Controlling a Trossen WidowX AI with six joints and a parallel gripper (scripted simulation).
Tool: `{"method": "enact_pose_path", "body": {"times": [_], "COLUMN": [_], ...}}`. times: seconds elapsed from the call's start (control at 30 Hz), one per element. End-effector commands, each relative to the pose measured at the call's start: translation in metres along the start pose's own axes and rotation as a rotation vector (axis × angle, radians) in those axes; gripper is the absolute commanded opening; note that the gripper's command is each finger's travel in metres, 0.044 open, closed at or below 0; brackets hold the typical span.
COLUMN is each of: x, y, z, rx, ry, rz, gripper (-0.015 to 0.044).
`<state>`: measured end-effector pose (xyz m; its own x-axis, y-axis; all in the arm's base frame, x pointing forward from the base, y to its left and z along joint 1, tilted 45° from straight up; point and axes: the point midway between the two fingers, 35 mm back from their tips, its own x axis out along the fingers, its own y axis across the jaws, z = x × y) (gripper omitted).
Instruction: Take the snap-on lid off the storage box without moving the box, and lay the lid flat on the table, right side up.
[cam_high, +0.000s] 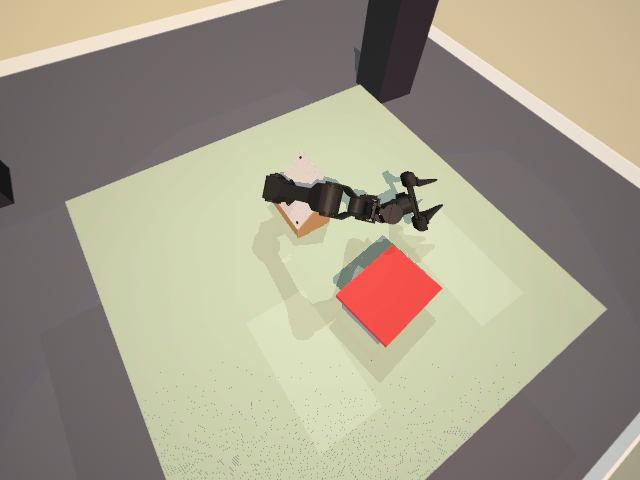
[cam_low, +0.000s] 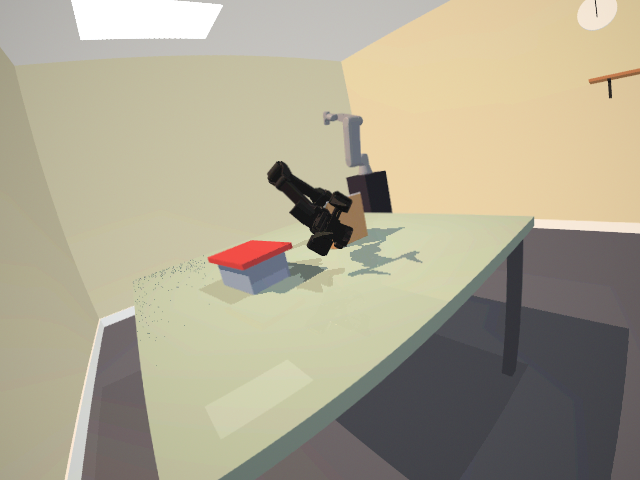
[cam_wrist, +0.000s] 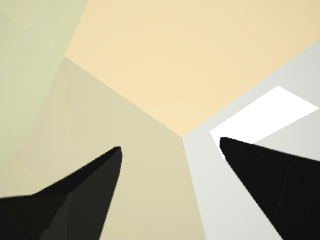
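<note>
The storage box (cam_low: 237, 279) is blue-grey and stands on the pale green table (cam_high: 180, 258) (cam_low: 361, 320). Its flat red lid (cam_high: 390, 294) (cam_low: 250, 253) lies on top, overhangs the walls and covers the opening. Whether it is fully snapped down cannot be told. My black gripper (cam_high: 439, 192) (cam_wrist: 171, 143) is open, with nothing between its wide-apart fingers. It is raised above the table, away from the lid, and points off to the side. The wrist view shows walls, ceiling and a strip of table, but neither box nor lid.
An orange-brown block with a pale top (cam_high: 301, 167) (cam_low: 357, 219) stands under the rear part of my arm. Beyond the table, a dark pedestal (cam_high: 382, 51) (cam_low: 369, 191) stands on the floor; a grey arm (cam_low: 352, 142) shows above it in the exterior view.
</note>
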<state>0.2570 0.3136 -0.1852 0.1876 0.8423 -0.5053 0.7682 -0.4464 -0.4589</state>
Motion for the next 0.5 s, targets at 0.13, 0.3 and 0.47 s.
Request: {"method": "enact_pose_path", "body": {"times": [0.13, 0.3, 0.47], "x": [0.006, 0.007, 0.0], "y": [-0.019, -0.019, -0.013], "z": [-0.018, -0.042, -0.06], "rx": [0.0, 0.029, 0.348], "ry": [0.001, 0.052, 0.078], "rz": [-0.001, 0.046, 0.136], "gripper": [0.0269, 0.0235, 0.0235]}}
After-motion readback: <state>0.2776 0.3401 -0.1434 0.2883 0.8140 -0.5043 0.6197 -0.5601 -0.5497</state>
